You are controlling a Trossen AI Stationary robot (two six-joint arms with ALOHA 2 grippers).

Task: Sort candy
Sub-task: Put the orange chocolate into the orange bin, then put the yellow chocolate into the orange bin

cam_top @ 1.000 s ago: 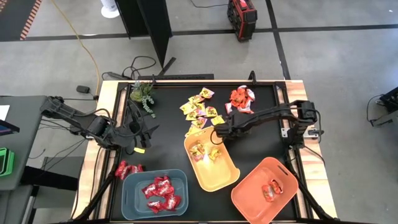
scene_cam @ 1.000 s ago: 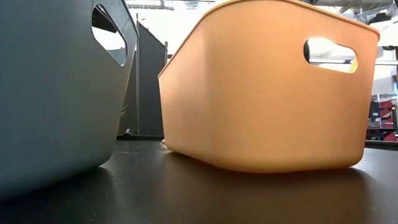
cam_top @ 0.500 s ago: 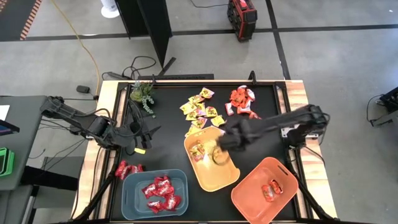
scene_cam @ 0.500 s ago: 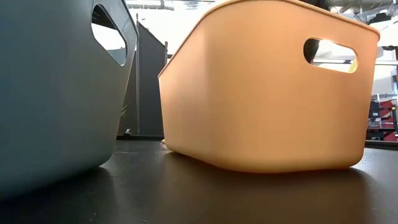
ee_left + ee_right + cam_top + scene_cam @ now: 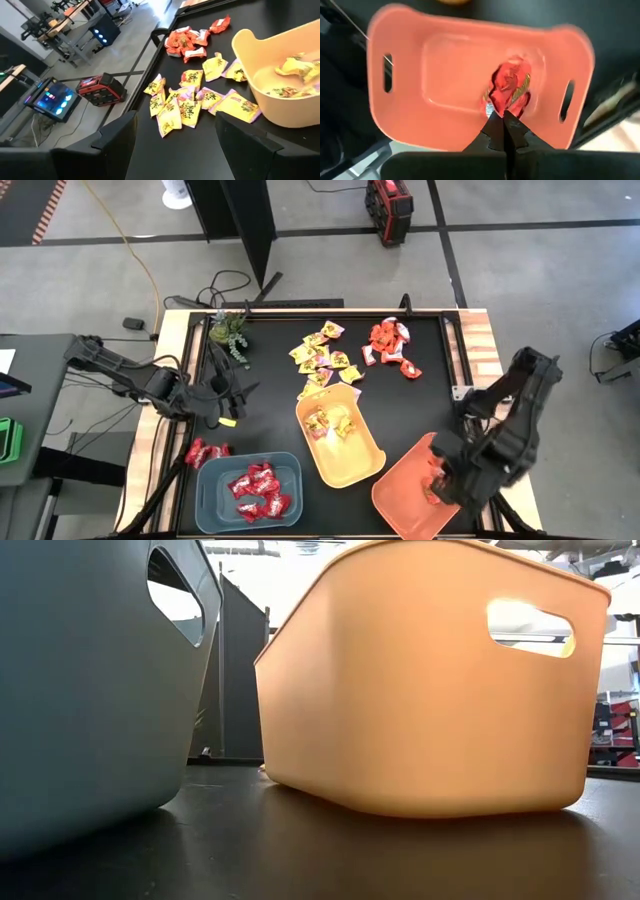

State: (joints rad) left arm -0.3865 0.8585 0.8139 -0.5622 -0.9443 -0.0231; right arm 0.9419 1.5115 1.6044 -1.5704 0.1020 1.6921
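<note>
Right gripper over the orange bin, fingers pressed together, tips pointing down at the orange-red candy on the bin floor. Whether anything is pinched between the tips cannot be told (the tips sit right over the sweets in the wrist view). In the high view the right arm blurs above the bin's right edge.

Left gripper waits at the table's left side, jaws spread wide, nothing between the fingers. Just beyond its fingers lies a loose cluster of yellow candy on the black table.

Candy positions, high view:
- Yellow pieces scattered at mid-table, just above the yellow bin; a few already inside it.
- Orange-red pile near the table's far right, well apart from the right gripper.
- Deep red candy in the blue-grey bin; 1 small bunch on the table beside that bin's upper left corner.

Green plant sprig at the far left corner. Low view shows only the walls of the blue-grey and yellow bins.
</note>
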